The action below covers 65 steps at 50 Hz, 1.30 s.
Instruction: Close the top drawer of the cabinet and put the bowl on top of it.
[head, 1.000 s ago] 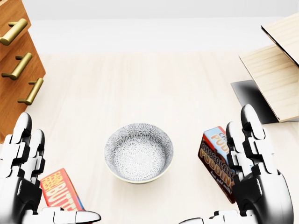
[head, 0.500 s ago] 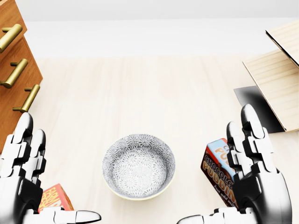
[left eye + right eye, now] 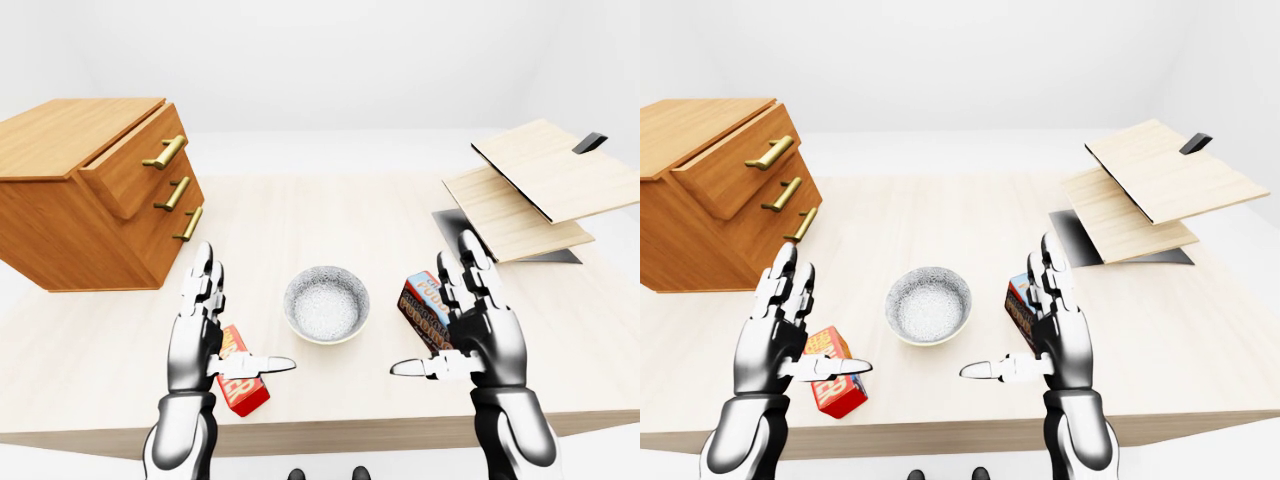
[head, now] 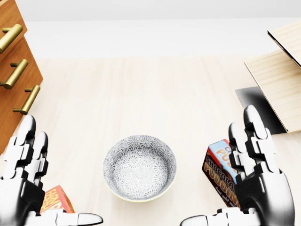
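A wooden cabinet (image 3: 70,200) with three brass-handled drawers stands at the left of the left-eye view. Its top drawer (image 3: 130,170) is pulled out a little. A grey patterned bowl (image 4: 139,168) sits empty on the pale table between my two hands. My left hand (image 3: 238,315) is held up to the left of the bowl, open, with the thumb pointing inward. My right hand (image 3: 432,308) mirrors it on the bowl's right, also open. Neither hand touches the bowl or the cabinet.
A red box (image 3: 242,372) lies by my left hand, and a chocolate pudding box (image 3: 424,310) stands by my right hand. Stacked wooden boards (image 3: 530,185) over a dark slab (image 3: 452,220) fill the right side. The table's near edge (image 3: 320,430) runs along the bottom.
The camera shifted early on: in the head view the bowl and boxes slid downward and the cabinet moved left. Since then the picture holds still, and both hands stay open.
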Tool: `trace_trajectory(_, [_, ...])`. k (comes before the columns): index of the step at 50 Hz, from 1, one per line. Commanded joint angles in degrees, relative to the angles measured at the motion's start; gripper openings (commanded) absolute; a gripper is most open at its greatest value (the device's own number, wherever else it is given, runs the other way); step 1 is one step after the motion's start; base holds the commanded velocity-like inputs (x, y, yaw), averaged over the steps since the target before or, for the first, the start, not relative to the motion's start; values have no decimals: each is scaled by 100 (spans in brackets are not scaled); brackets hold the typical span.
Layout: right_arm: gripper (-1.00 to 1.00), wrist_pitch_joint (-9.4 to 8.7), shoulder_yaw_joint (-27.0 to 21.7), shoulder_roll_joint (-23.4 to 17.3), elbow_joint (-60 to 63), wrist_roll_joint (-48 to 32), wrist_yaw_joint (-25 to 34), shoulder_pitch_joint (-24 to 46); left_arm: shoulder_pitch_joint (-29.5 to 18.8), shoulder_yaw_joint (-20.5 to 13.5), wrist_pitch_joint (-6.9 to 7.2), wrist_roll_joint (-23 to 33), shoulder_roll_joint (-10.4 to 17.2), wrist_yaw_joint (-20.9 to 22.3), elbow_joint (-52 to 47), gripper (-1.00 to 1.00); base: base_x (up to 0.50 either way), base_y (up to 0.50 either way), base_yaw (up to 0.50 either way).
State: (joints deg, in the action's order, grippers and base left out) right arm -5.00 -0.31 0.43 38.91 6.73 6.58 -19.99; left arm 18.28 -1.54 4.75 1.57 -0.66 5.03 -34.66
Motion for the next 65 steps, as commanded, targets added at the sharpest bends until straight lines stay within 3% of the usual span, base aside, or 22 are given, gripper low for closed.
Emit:
trace_trajectory(1, [100,31,11,9,-58,-85,-23,-12,-12,9,-17,18,8,-4,37,100,0,0,0])
trace_trajectory(54, [100,93,18,1,-66,-91,-32,-40,-109,14,-13,77,20,-17,226,100,0,15,0])
trace_trajectory(65, [100,137,68,-3,-177,-119,-52,-9,-456,-28,25,63,75,20,630,100,0,8,0])
